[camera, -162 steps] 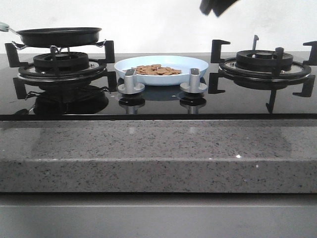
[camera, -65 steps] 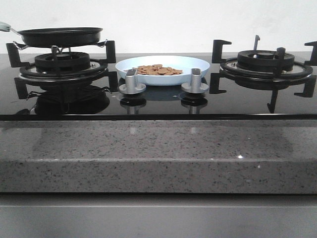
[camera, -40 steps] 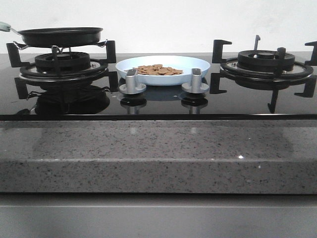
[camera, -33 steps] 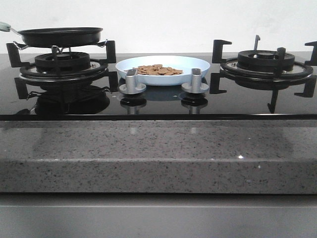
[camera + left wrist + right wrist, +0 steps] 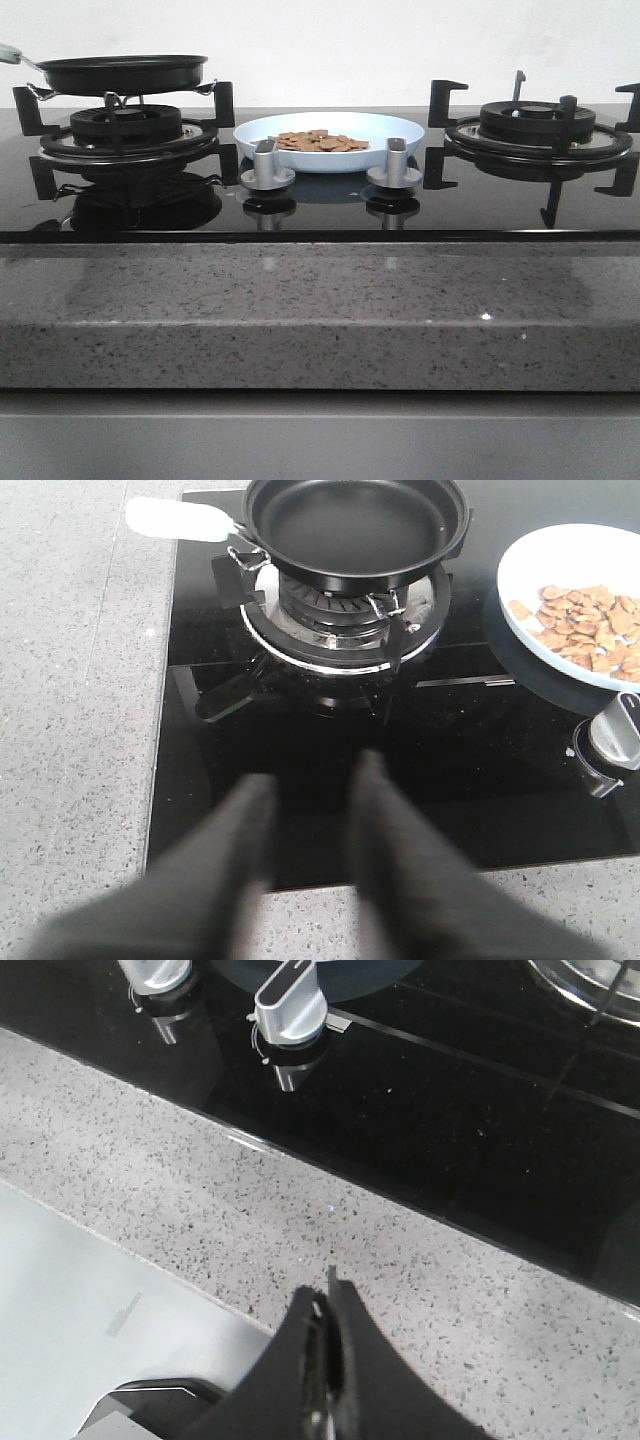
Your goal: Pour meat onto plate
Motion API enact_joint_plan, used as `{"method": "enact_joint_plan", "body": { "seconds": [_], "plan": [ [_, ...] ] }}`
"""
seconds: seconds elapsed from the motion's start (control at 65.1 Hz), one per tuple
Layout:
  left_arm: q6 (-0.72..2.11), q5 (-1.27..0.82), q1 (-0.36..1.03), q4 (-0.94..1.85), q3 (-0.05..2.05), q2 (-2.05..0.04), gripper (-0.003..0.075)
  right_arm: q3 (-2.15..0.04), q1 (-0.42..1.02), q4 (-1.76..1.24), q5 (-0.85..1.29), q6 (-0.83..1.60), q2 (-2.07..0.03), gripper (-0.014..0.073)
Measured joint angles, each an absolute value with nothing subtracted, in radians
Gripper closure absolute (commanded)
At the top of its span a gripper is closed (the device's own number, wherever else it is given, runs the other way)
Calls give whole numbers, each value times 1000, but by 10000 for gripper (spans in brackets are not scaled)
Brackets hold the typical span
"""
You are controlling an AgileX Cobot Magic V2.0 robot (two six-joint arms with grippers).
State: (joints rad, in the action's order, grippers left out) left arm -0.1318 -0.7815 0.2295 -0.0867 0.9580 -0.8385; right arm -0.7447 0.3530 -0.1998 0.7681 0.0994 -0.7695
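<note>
From the front we see the meat (image 5: 318, 141) lying on the plate (image 5: 400, 127) between the burners, by the left wrist our left fingers (image 5: 315, 815) are nearly together and could bump the pan (image 5: 352, 525), and by the right wrist our right fingers (image 5: 324, 1312) are pressed together over the worktop (image 5: 420, 1290), so little can spill.

The left gripper (image 5: 308, 810) shows two matte black fingers (image 5: 400, 865), blurred and soft-edged, broad at the base and tapering to rounded tips. The right gripper (image 5: 328, 1310) is likewise black, its two slim fingers ending in thin pointed tips with paler inner edges.
</note>
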Motion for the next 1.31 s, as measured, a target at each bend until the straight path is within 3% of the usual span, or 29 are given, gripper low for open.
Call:
{"method": "enact_joint_plan", "body": {
  "seconds": [0.768,1.091,1.306],
  "plan": [
    [-132,-742,215,-85,899,-789,741,-745,353,-200,762,99,-769,664],
    [-132,-492,33,108,514,-483,741,-745,353,-200,762,99,-769,664],
    [-132,-332,15,164,233,-229,741,-745,353,-200,762,99,-769,664]
  ]
}}
